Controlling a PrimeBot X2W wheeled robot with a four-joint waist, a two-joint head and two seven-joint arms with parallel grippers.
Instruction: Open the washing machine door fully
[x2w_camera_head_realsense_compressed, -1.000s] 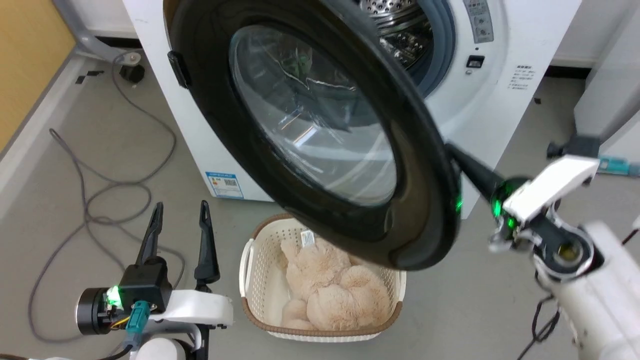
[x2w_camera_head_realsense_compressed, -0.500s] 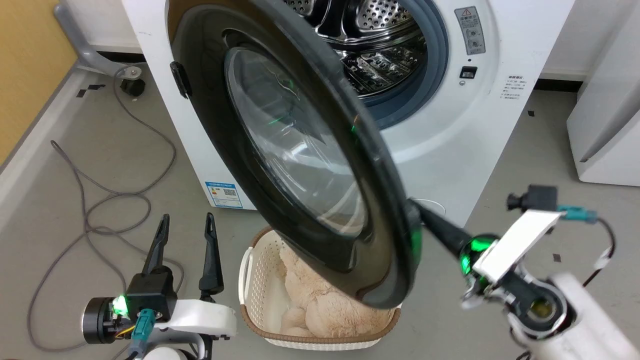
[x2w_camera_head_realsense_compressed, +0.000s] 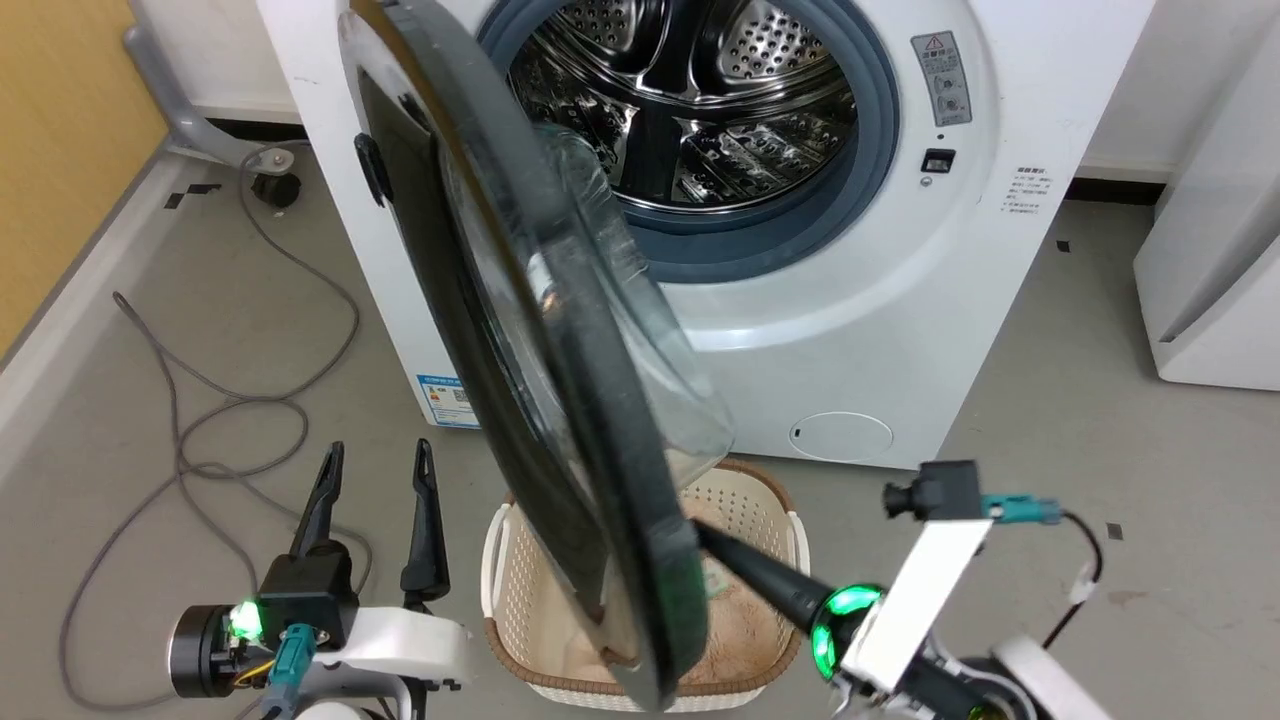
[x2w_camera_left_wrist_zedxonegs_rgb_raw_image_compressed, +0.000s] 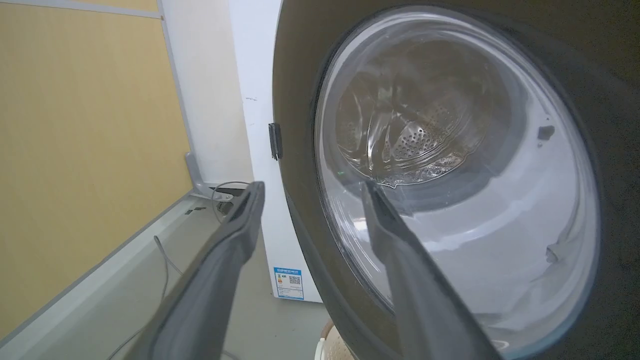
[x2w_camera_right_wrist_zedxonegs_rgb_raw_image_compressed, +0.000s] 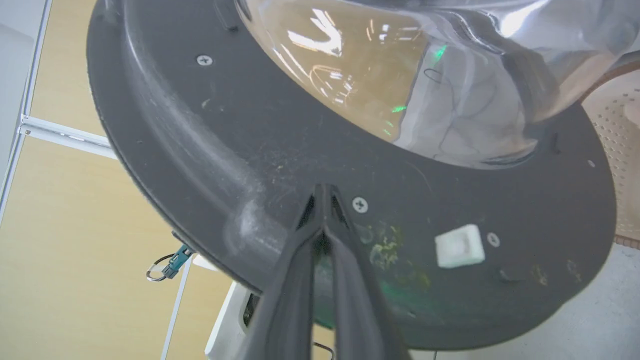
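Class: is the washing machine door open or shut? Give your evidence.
Open. The washing machine door stands swung out from the machine's front, almost edge-on in the head view, and the steel drum shows uncovered behind it.

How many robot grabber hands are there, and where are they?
2. The left gripper hangs open at the head view's lower left, touching nothing. The right gripper is shut, tips against the inner face of the washing machine door.

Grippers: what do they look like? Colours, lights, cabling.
The left gripper and right gripper each have two long, tapering dark-grey fingers. A green light glows at each wrist, near a teal connector. Forearm shells are white. The right wrist carries a small black camera on a white bracket, with a black cable.
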